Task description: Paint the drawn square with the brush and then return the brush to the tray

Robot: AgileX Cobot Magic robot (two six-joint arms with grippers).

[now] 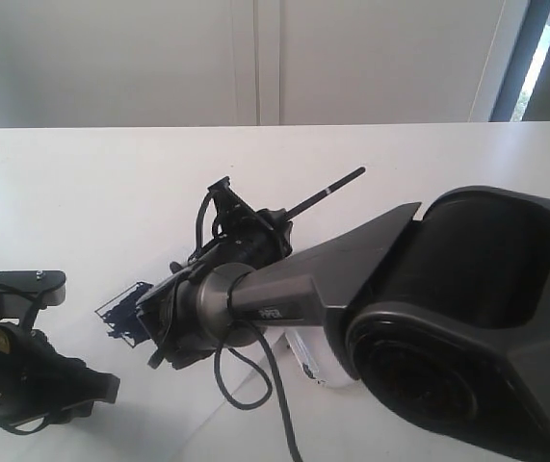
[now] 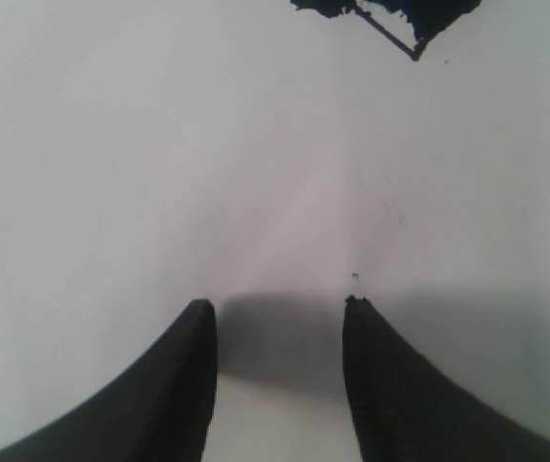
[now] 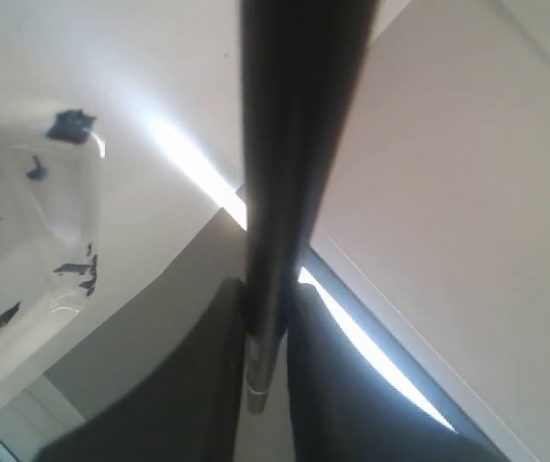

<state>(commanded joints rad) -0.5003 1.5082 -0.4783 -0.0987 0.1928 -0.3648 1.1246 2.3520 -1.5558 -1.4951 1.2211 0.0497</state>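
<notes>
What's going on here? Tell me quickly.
The right gripper is clamped on the brush, holding it tilted beside the drawn square, which is partly smeared with navy paint. The brush tip is hidden behind the right arm. The left gripper hangs open over bare paper, holding nothing. The paint-spattered tray lies close by.

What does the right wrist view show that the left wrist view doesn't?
Only right wrist: the brush clamped in the right gripper, plus the paint-splattered tray. Only left wrist: the open, empty left gripper and a navy-smeared corner of the drawn square. Shared: just white surface.
</notes>
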